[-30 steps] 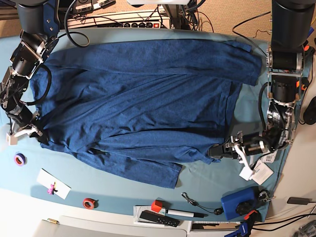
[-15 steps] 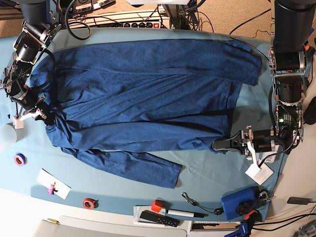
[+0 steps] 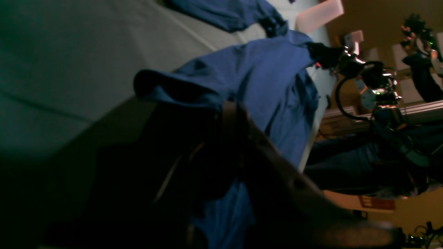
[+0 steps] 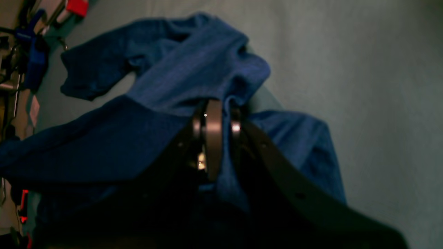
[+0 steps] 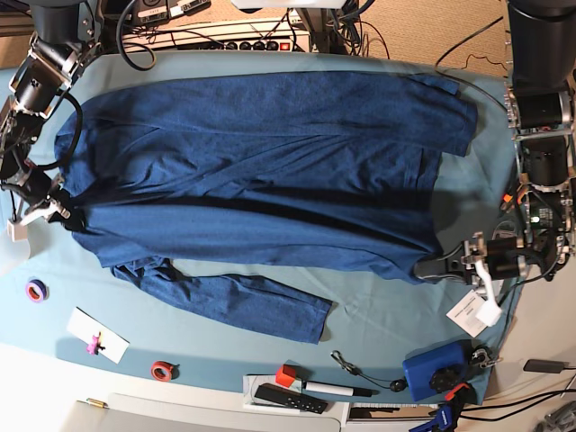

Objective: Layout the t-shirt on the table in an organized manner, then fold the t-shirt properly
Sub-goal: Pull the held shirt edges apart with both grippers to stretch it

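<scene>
I see the table [image 5: 387, 315] under the t-shirt [image 5: 270, 171], which lies spread across it, one edge stretched taut between my arms. My left gripper [image 5: 430, 268] and right gripper [image 5: 70, 219] each pinch that edge, fingers pressed together on fabric.

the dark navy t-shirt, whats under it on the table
Under the dark navy heathered fabric t-shirt only the light teal cloth-covered table shows, around its edges and beneath its lifted lower edge. Whatever lies under the shirt's middle is covered and cannot be seen.
</scene>
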Controlling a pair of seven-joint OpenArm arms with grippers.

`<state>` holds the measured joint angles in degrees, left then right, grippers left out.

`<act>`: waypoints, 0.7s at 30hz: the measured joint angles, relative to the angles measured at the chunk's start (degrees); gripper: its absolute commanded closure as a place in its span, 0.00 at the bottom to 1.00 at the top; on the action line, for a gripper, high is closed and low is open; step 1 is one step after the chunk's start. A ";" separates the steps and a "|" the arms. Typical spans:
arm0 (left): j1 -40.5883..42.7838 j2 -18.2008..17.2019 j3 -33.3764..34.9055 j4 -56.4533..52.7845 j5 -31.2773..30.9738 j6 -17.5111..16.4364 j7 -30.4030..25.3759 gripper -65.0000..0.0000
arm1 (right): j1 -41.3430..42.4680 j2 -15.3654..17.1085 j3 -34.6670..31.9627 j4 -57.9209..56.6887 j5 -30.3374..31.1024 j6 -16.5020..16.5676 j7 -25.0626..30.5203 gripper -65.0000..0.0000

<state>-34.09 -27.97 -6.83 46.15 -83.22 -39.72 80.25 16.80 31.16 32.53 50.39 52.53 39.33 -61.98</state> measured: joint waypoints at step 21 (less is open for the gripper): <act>14.51 -0.68 0.02 17.64 -0.22 -0.02 0.35 1.00 | -16.13 0.11 1.68 18.45 4.81 0.22 -2.54 1.00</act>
<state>-19.57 -28.64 -6.81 63.79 -83.44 -39.75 80.60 0.67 31.27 34.22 68.84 57.34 39.55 -64.51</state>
